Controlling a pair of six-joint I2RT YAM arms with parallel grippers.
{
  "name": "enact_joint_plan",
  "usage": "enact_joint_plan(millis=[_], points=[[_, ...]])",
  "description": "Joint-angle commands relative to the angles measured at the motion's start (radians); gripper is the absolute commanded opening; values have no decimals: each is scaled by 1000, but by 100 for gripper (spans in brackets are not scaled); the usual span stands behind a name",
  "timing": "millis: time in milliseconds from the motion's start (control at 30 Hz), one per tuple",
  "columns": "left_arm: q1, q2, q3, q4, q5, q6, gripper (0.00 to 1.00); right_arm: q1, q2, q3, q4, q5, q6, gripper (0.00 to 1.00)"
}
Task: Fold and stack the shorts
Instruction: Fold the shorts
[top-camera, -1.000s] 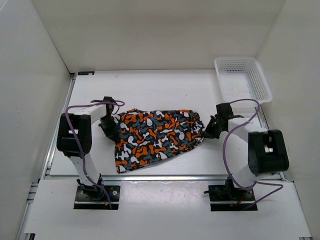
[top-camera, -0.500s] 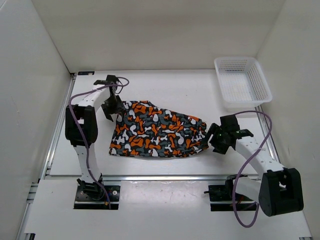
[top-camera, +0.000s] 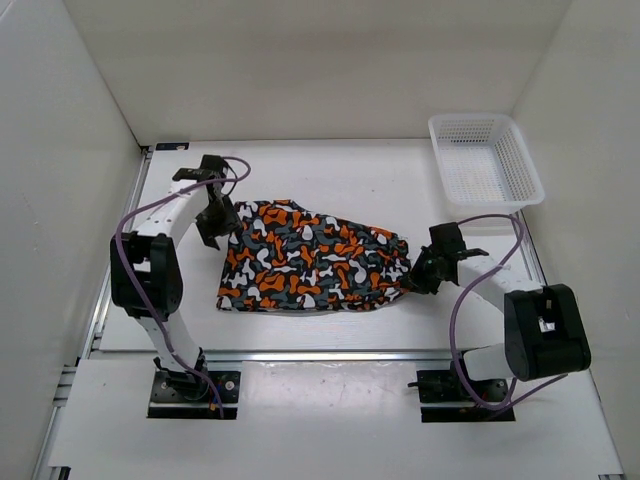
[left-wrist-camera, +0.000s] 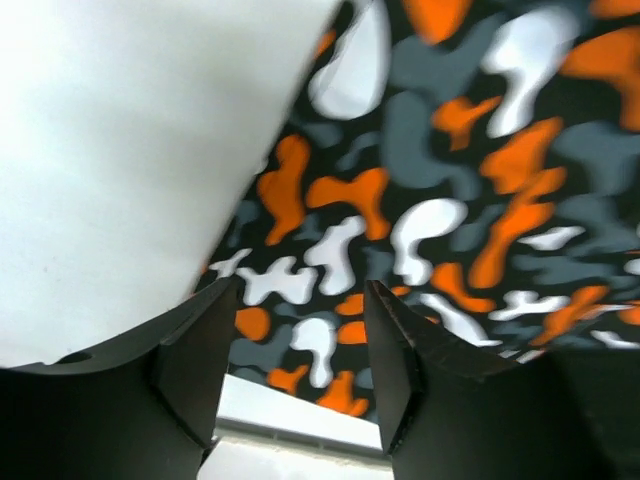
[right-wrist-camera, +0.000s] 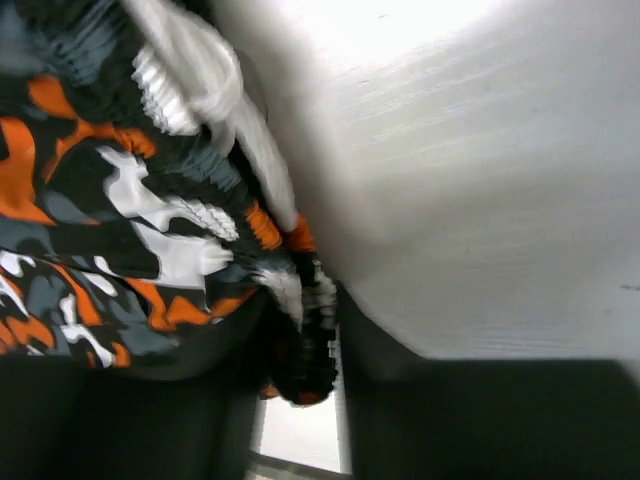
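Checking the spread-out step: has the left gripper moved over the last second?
Yes. The left gripper has moved away from the near rail, toward the far edge of the table, beside the shorts.

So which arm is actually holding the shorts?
The right arm: its jaws are closed on the bunched edge of the shorts. On the left arm the jaws stand open over them.

shorts (top-camera: 310, 262): orange, white, grey and black blotches
state: spread flat
place: centre, gathered waistband to the right
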Motion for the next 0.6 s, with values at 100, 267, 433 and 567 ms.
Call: enact_joint_plan(millis=[100,267,433,567], points=[[22,-106,-137,42,33,1,64,4,-41,12,-13,130,-11,0],[11,-169,-266,76,43,-11,64,4,-127,53,-135,231,-80,0],[-7,-181,-367,139,75,-41,39,4,-253,124,-215,342,-160,0],[-41,-82,-369,176,75,-78,11,4,-250,209,-255,365,-201,0]])
